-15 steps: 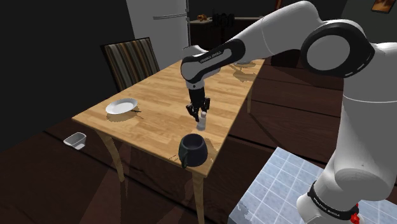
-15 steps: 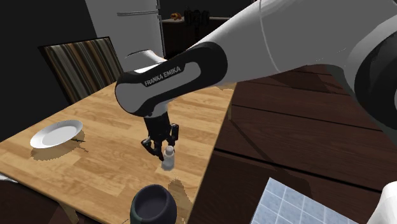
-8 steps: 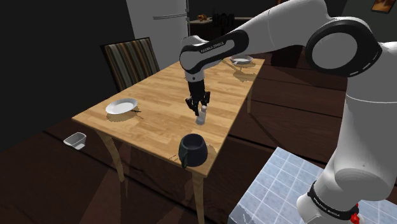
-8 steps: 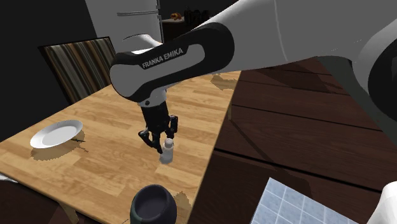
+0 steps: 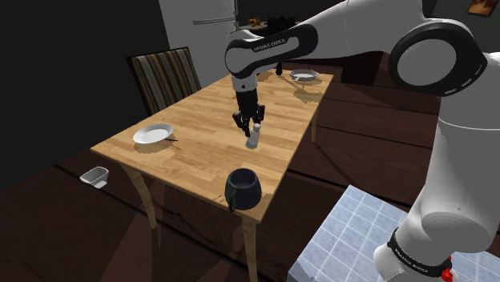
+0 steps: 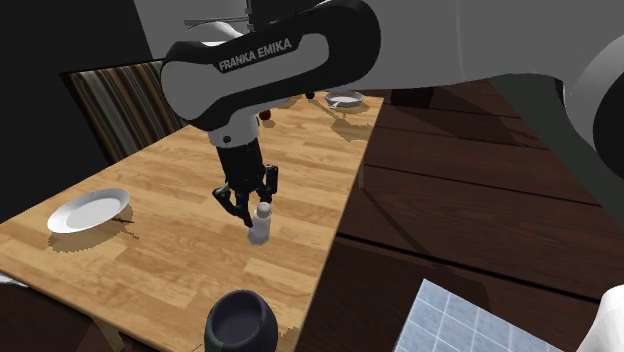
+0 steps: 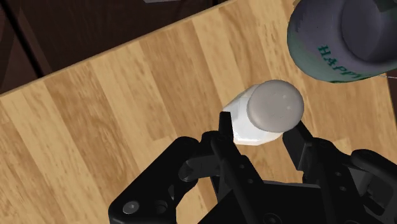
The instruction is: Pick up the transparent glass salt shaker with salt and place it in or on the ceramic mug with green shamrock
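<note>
My black gripper (image 7: pixel 261 129) is shut on a small white salt shaker (image 7: pixel 266 113) with a grey rounded cap. The fingers (image 7: pixel 224 127) clasp its body from both sides. In the shoulder view the gripper (image 5: pixel 251 128) holds the shaker (image 5: pixel 254 138) tilted, in the air above the wooden table (image 5: pixel 200 120). The second exterior view shows the shaker (image 6: pixel 260 226) hanging below the gripper (image 6: pixel 252 205). A dark round mug (image 5: pixel 243 188) with green lettering (image 7: pixel 331 54) stands upright at the table's near corner, apart from the shaker and lower than it. The mug (image 6: pixel 240 322) is open at the top.
A white plate (image 5: pixel 152 134) lies at the shoulder view's left on the table, and another plate (image 5: pixel 304 76) at the far end. A striped chair (image 5: pixel 164 76) stands behind the table. A small white tray (image 5: pixel 94 176) sits on the dark floor.
The arm has risen with the shaker in its grip, lifting it off the tabletop and a little toward the table's far end. The mug has not moved.
</note>
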`<action>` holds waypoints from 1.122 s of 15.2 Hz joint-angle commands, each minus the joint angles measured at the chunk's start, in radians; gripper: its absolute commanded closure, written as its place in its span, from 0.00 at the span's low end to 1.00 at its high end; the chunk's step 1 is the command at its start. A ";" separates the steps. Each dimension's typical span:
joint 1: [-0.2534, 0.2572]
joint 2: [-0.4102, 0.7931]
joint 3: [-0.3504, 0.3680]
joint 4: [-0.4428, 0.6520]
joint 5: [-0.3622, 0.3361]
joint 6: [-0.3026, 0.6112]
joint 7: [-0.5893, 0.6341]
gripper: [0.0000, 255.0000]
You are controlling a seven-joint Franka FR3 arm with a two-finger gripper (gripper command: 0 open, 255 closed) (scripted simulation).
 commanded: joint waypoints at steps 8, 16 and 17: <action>0.000 -0.010 0.001 0.106 0.001 -0.117 0.006 1.00; 0.073 -0.078 0.052 0.047 0.021 -0.117 0.129 1.00; 0.085 -0.086 0.061 0.039 0.025 -0.114 0.150 1.00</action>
